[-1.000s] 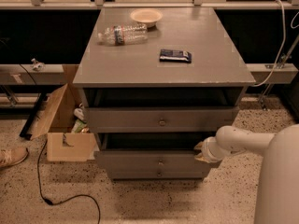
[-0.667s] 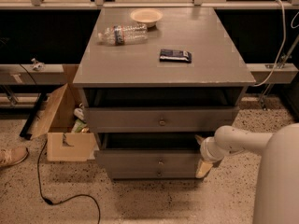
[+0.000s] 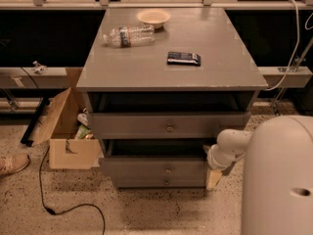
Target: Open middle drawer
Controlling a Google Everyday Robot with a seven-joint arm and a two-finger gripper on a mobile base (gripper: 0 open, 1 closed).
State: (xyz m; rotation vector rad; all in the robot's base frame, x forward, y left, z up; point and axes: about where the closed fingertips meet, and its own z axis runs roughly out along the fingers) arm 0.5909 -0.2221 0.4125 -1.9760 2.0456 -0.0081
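The middle drawer [image 3: 146, 169] is the second grey front of the cabinet, with a small round knob [image 3: 167, 170]. It stands pulled out a little, with a dark gap above its front. My gripper [image 3: 213, 176] hangs at the drawer's right end, beside the front's corner and pointing down toward the floor. My white arm [image 3: 230, 146] reaches to it from the lower right. The top drawer [image 3: 168, 125], with the bigger knob, is also pulled out. The lowest drawer front [image 3: 161, 182] sits just under the middle one.
On the cabinet top [image 3: 146, 67] lie a plastic bottle [image 3: 128, 35], a pale bowl [image 3: 153, 17] and a dark flat packet [image 3: 184, 58]. An open cardboard box [image 3: 66, 131] stands on the floor at the left, with a black cable [image 3: 46, 199] and a shoe [image 3: 12, 163]. My white body [image 3: 279, 180] fills the lower right.
My gripper has opened beside the upper right corner of the middle drawer's front. The drawers have not visibly moved.
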